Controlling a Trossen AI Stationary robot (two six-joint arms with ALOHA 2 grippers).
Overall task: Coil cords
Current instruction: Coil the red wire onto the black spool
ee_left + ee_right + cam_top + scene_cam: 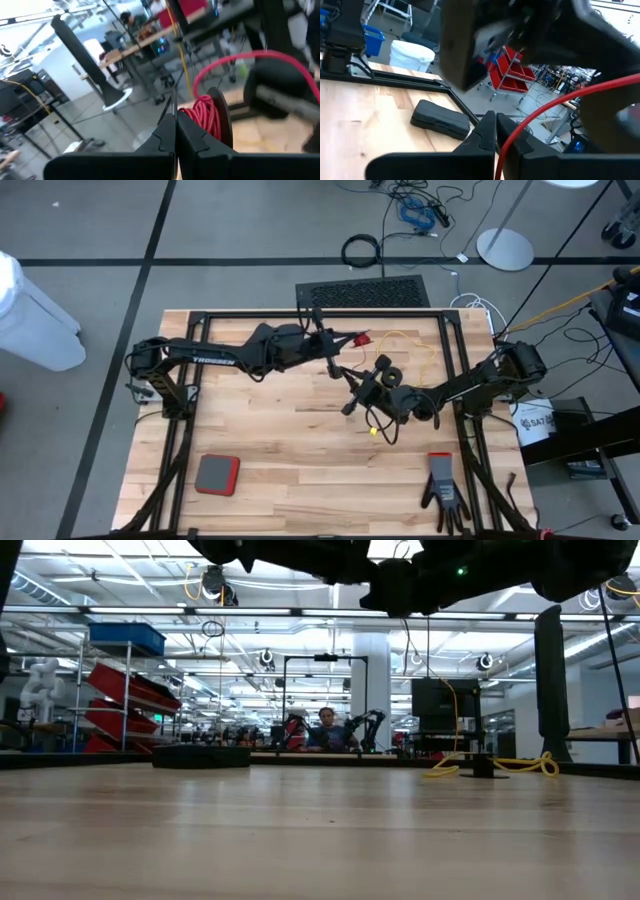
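Wooden table [300,840] boards are filling the front of the low view, and at the far edge a yellow cord [495,766] is lying in loose loops around a small black reel [483,768]. From above, that thin yellow cord [408,346] is trailing across the back of the table between both arms. Both arms are hanging above the table's middle. Left gripper [176,131] is showing its fingers pressed shut, with a red cord [206,112] wound on a dark reel [222,117] just beyond them. Right gripper [496,131] is also closed, its fingers pinching a thin red cord [555,107].
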